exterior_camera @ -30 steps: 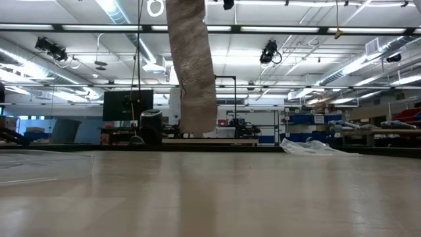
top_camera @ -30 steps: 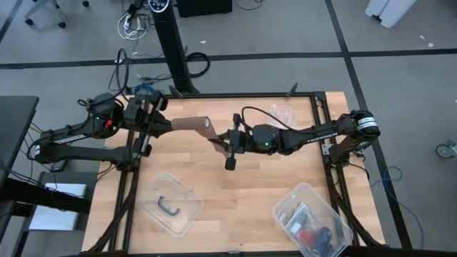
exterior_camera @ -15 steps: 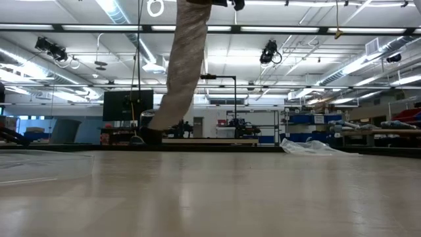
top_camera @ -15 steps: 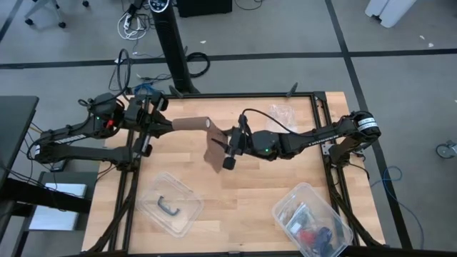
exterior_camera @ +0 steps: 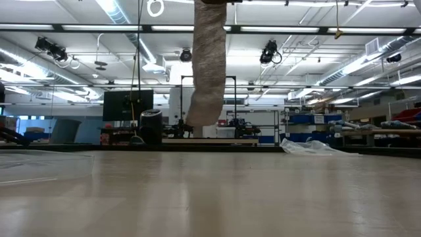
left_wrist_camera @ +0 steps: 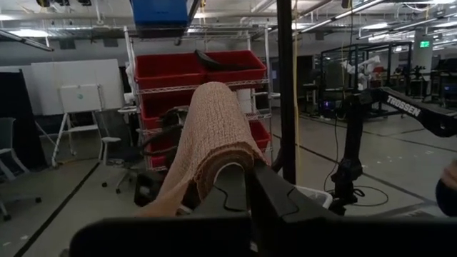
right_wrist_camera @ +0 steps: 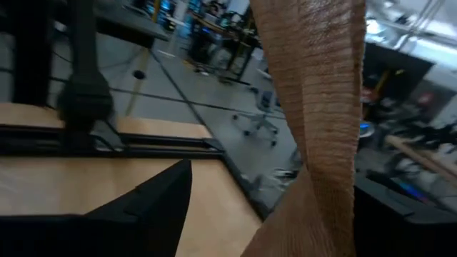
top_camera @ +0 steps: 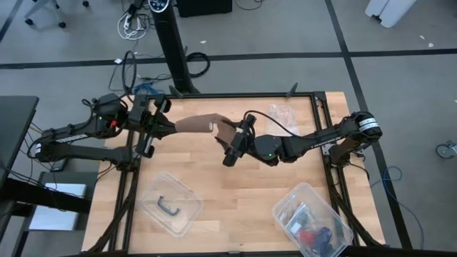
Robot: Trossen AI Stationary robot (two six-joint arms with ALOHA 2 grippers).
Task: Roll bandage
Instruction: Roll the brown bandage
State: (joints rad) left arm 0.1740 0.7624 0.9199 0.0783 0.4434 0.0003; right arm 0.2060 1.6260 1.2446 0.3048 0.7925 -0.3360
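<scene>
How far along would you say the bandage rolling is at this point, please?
Early. Done: the left gripper is shut on one end of the bandage, holding it above the table. In hand: the right gripper is open beside the strip, not gripping it, and the free end hangs loose. Left: no tight roll shows yet, so nearly all the winding remains.

Tan-brown ribbed bandage [top_camera: 194,126], pale wood table [top_camera: 243,185], red shelf bins [left_wrist_camera: 200,70].
</scene>
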